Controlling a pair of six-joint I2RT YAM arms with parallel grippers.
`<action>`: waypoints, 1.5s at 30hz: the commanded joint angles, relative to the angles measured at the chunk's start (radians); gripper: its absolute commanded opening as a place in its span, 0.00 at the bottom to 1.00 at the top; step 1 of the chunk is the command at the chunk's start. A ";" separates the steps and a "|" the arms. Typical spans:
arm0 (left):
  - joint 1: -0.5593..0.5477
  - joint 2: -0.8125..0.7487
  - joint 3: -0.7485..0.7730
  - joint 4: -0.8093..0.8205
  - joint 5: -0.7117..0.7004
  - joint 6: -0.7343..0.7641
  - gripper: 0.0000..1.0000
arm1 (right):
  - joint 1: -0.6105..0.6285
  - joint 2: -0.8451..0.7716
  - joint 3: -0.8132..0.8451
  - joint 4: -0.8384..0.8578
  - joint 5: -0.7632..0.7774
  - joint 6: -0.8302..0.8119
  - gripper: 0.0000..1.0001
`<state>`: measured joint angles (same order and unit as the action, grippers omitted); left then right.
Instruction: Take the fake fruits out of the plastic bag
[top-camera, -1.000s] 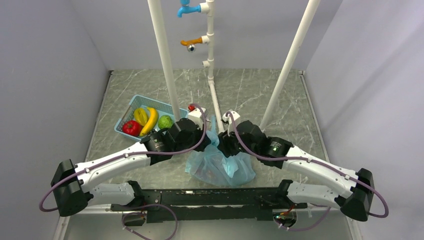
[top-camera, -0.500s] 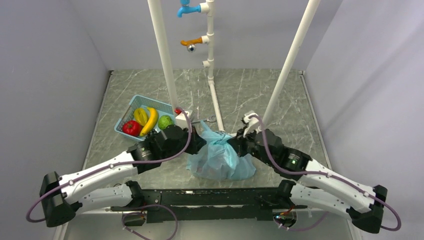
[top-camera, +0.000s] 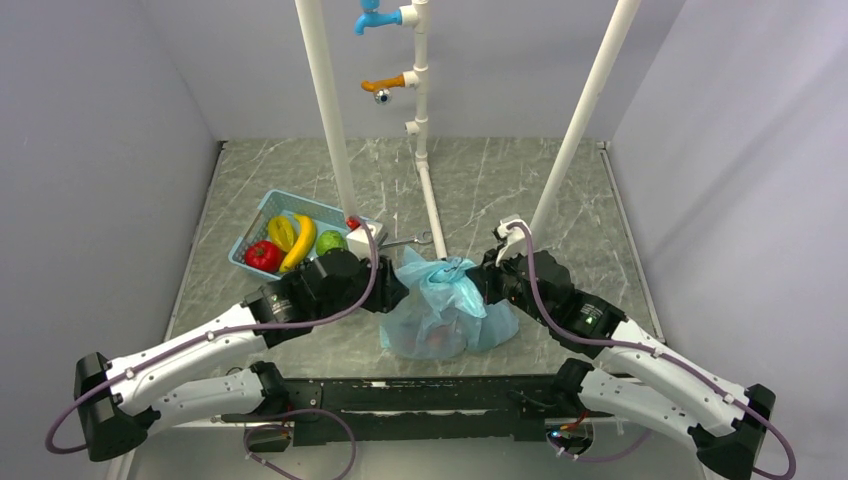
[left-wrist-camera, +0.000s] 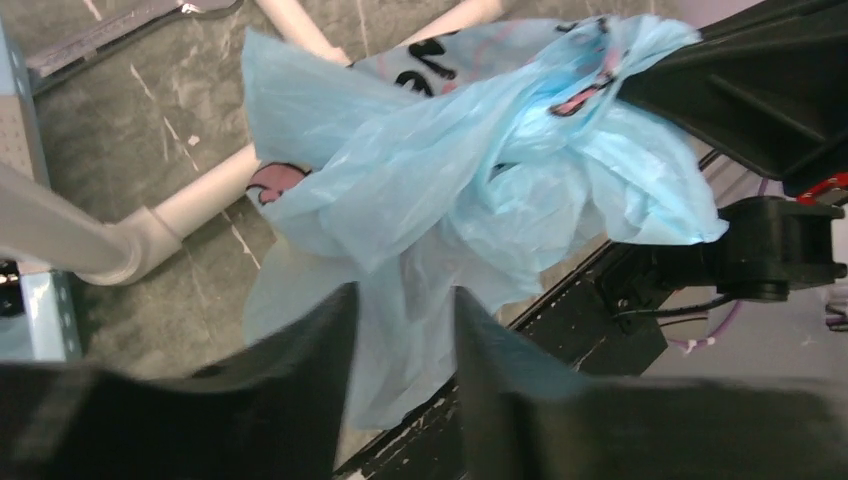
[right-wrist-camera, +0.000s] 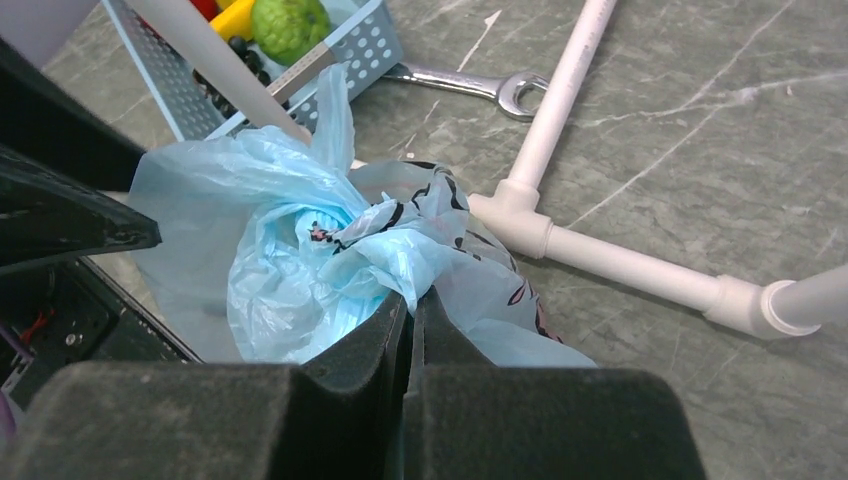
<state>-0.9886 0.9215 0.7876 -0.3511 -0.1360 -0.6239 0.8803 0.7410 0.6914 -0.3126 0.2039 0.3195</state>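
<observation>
The plastic bag (top-camera: 440, 312), light blue with black lettering, is held up by its top between my two arms. My right gripper (right-wrist-camera: 412, 298) is shut on a bunched fold at the top of the plastic bag (right-wrist-camera: 290, 260), at its right side in the top view (top-camera: 478, 283). At the bag's left side, my left gripper (top-camera: 392, 296) stands open. In the left wrist view the plastic bag (left-wrist-camera: 480, 190) shows through the gap of my left gripper (left-wrist-camera: 402, 300), ungripped. The fake fruits inside are hidden, apart from a faint reddish blur (top-camera: 438, 345) through the film.
A blue basket (top-camera: 255, 225) at the left holds a banana, another yellow fruit, a red fruit (top-camera: 263, 256) and a green fruit (top-camera: 331, 241). A wrench (right-wrist-camera: 470, 88) lies behind the bag. White pipes (right-wrist-camera: 560, 100) run along the table and rise as posts (top-camera: 330, 110).
My right gripper has shut on the bag's top and drawn it right. My left gripper has opened and let go of the bag, and both arms have pulled slightly apart.
</observation>
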 joint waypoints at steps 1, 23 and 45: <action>0.006 0.067 0.172 -0.042 0.055 0.133 0.57 | -0.003 -0.009 0.020 0.052 -0.049 -0.047 0.00; 0.111 0.467 0.518 -0.203 0.332 0.398 0.49 | -0.004 -0.024 0.023 0.052 -0.127 -0.028 0.00; 0.110 0.261 0.329 -0.070 0.267 0.231 0.00 | 0.007 0.191 0.320 -0.174 -0.195 -0.016 0.71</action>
<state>-0.8791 1.2091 1.1221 -0.4713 0.1593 -0.3519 0.8814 0.8860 0.9546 -0.4519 0.0406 0.2909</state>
